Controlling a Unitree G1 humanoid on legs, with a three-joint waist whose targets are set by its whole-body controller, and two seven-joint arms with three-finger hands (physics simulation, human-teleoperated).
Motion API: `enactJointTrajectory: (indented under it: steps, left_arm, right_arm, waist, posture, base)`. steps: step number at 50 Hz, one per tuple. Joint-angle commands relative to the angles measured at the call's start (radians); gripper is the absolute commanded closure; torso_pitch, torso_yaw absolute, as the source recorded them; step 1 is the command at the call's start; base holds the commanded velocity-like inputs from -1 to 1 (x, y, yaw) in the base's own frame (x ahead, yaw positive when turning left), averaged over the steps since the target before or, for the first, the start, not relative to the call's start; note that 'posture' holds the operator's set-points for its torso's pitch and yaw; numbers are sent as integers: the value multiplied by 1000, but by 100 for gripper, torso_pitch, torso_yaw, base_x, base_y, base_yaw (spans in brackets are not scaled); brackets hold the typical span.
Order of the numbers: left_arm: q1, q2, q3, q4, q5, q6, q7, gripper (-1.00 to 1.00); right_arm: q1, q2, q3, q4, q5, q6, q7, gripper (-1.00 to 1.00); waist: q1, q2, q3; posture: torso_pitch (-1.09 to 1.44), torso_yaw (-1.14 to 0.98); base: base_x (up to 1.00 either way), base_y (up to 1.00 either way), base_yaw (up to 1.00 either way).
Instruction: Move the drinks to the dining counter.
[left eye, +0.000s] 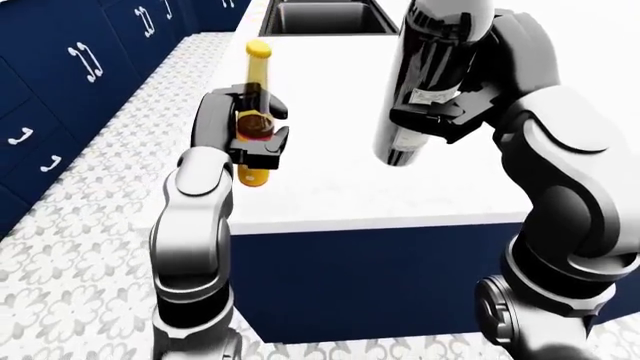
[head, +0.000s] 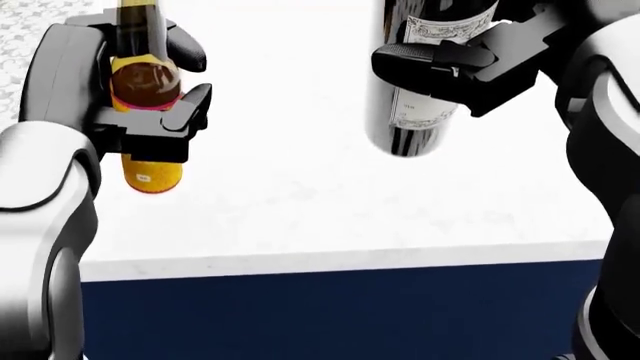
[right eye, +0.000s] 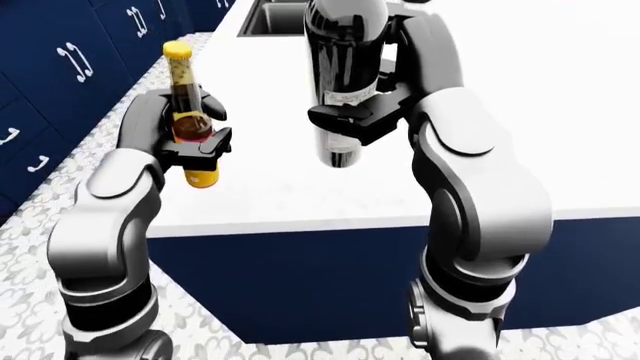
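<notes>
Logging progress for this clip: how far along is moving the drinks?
Done: both drinks are picked up and brought to the white counter. In hand: the left hand grips the beer bottle, the right hand grips the wine bottle, both held above the top. Left: set both down and let go.

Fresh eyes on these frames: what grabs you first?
The tall dark wine bottle, gripped by the right hand above the white counter, upper centre of the left-eye view. Left of it, the left hand holds a smaller amber bottle with a yellow cap near the counter's left edge.
</notes>
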Motion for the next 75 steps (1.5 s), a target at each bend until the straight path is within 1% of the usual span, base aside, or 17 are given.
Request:
enactJointTrajectory:
  steps: [1,14,27,29,33,37,40,43,45,54,56,59,62,64,65,67,75]
  left_arm:
    - [-40,9,8,-34,-15,-71,23,100]
    - [-11,21,9,18,-65,-139,65,99]
    - [29,22,6,67,-82,-207,86,77]
    - [28,22,8,69,-84,-208,86,69]
    - [30,23,8,70,-86,-210,87,62]
    - [31,21,8,70,-89,-210,88,44]
    - [31,21,7,67,-92,-207,88,36]
    - [28,22,7,54,-94,-194,86,20]
    - [29,23,5,55,-94,-197,85,4]
    - [12,34,13,21,-102,-158,79,-6]
    - [15,34,14,21,-103,-159,79,-29]
    - [20,36,12,16,-104,-159,78,-30]
    - [23,38,13,10,-104,-156,76,-36]
    - [23,39,17,2,-106,-151,73,-53]
    - [24,40,18,0,-107,-151,72,-56]
    - [25,44,23,-2,-109,-151,71,-100]
    - [27,55,34,7,-120,-158,75,-100]
  right_arm:
    - [-46,-10,-26,-37,-9,-63,-12,100]
    - [-40,-8,-24,-40,-8,-64,-14,100]
    - [-25,-2,-22,-40,-10,-77,-16,100]
    - [-20,0,-21,-39,-11,-82,-16,100]
    - [-19,2,-20,-38,-12,-83,-16,100]
    - [-23,-2,-23,-42,-11,-75,-14,100]
    - [-22,-2,-24,-43,-11,-75,-14,100]
    - [-23,-2,-24,-43,-10,-74,-15,100]
    - [-20,-2,-23,-42,-10,-76,-15,100]
    - [-21,1,-21,-34,-11,-86,-16,100]
    - [-22,4,-20,-34,-11,-85,-18,100]
    - [-18,6,-19,-33,-12,-89,-19,100]
    - [-21,11,-15,-30,-13,-90,-21,100]
    - [-22,13,-10,-25,-15,-95,-22,100]
    - [-23,13,-9,-26,-15,-93,-22,100]
    - [-27,15,-9,-30,-16,-88,-22,100]
    - [-25,20,-5,-24,-22,-95,-20,100]
  waist:
    - [0,0,-40]
    - [0,2,-45]
    - [0,3,-45]
    - [0,3,-45]
    - [-1,4,-45]
    - [-1,4,-45]
    - [-1,4,-43]
    - [-2,4,-43]
    - [-2,4,-42]
    - [-2,7,-43]
    - [-2,8,-42]
    - [-2,8,-42]
    - [-2,9,-43]
    - [-3,9,-43]
    - [-3,9,-43]
    - [-3,9,-44]
    - [-2,10,-45]
  posture:
    - [0,0]
    - [0,0]
    - [0,0]
    - [0,0]
    - [0,0]
    - [0,0]
    - [0,0]
    - [0,0]
    - [0,0]
    - [0,0]
    - [0,0]
    - [0,0]
    - [0,0]
    - [0,0]
    - [0,0]
    - [0,0]
    - [0,0]
  base:
    - [0,0,0]
    - [0,0,0]
    - [0,0,0]
    - [0,0,0]
    - [0,0,0]
    - [0,0,0]
    - [0,0,0]
    - [0,0,0]
    - [0,0,0]
    - [0,0,0]
    - [0,0,0]
    - [0,0,0]
    - [0,0,0]
    - [0,0,0]
    - [0,0,0]
    - [0,0,0]
    - [0,0,0]
